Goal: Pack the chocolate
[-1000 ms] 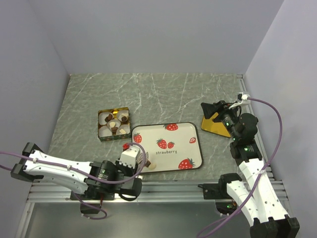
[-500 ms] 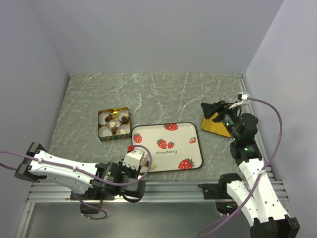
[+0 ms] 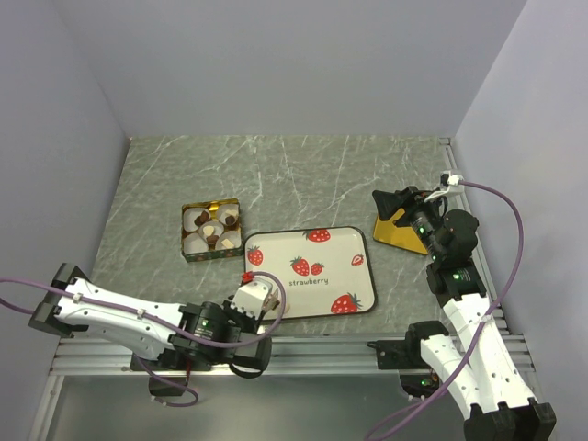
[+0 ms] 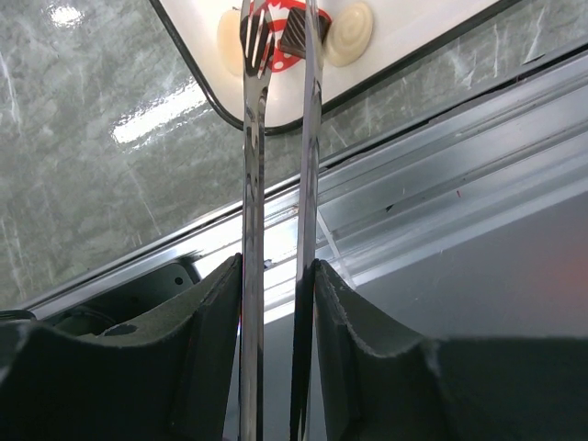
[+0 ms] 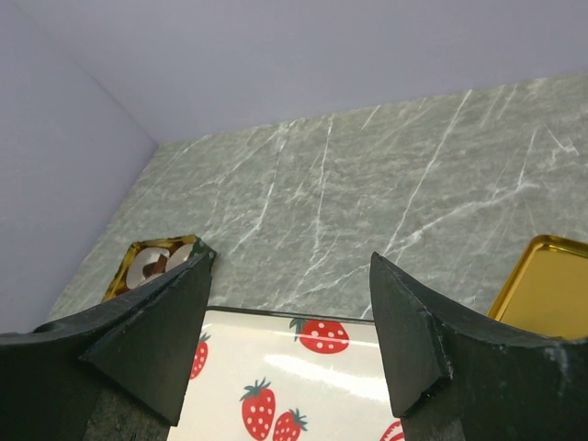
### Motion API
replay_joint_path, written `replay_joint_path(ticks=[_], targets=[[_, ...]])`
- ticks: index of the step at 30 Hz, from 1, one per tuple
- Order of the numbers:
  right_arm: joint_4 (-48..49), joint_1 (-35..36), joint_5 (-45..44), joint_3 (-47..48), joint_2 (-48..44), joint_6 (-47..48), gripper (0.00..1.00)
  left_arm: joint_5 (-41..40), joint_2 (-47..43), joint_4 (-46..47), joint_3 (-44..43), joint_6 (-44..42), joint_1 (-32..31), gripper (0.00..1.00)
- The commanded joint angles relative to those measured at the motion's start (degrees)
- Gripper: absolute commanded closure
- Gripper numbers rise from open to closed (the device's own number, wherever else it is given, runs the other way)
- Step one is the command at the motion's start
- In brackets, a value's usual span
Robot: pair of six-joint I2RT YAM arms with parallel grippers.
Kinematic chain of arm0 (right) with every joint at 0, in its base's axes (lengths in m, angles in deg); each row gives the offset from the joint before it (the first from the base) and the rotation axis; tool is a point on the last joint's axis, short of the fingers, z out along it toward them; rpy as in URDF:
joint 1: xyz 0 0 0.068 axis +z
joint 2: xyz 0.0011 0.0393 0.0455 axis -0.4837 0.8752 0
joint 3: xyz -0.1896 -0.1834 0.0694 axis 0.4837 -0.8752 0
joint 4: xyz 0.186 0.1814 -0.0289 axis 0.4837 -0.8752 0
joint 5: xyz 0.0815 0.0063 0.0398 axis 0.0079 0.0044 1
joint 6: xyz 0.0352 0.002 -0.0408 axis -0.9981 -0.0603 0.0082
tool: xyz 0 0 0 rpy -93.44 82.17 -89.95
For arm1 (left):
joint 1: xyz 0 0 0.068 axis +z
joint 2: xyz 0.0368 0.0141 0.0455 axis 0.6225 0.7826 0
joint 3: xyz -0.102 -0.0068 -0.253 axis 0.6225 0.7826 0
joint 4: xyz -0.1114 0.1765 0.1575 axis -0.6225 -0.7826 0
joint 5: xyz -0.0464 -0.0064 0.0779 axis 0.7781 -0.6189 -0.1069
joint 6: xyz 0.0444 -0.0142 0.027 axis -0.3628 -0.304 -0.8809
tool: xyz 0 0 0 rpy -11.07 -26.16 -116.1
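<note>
My left gripper [image 4: 276, 268] is shut on a pair of metal tongs [image 4: 250, 184] at the near left corner of the strawberry tray [image 3: 333, 252]. The tongs reach onto the tray [image 4: 404, 28], and a dark brown chocolate [image 4: 296, 35] sits between their tips; I cannot tell whether it is lifted. Two cream-white chocolates [image 4: 350, 32] lie on the tray on either side of the tips. From above, the brown piece and one cream-white piece show just right of the left gripper [image 3: 254, 299]. My right gripper [image 3: 387, 206] hangs open and empty above the table at the right, in its own view [image 5: 289, 262] above the tray's far edge.
A gold tin [image 3: 210, 230] with white paper cups stands left of the tray, also at the left edge [image 5: 147, 264] of the right wrist view. A gold lid [image 3: 401, 234] lies under the right arm. The aluminium rail [image 4: 432, 175] runs along the table's near edge.
The left arm has shifted a little to the right and toward the near edge, carrying the tongs along the tray's near left corner. The right arm has not moved.
</note>
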Motion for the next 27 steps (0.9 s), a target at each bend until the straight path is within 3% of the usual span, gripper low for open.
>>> replay_joint_path(ticks=[1, 27], targets=[[1.3, 0.4, -0.1, 2.6, -0.3, 0.8, 0.24, 0.2, 1.0, -1.0, -2.5, -0.6, -0.8, 0.59], [1.2, 0.4, 0.1, 2.7, -0.4, 0.7, 0.24, 1.0, 1.6, -1.3, -3.0, -1.2, -2.1, 0.59]])
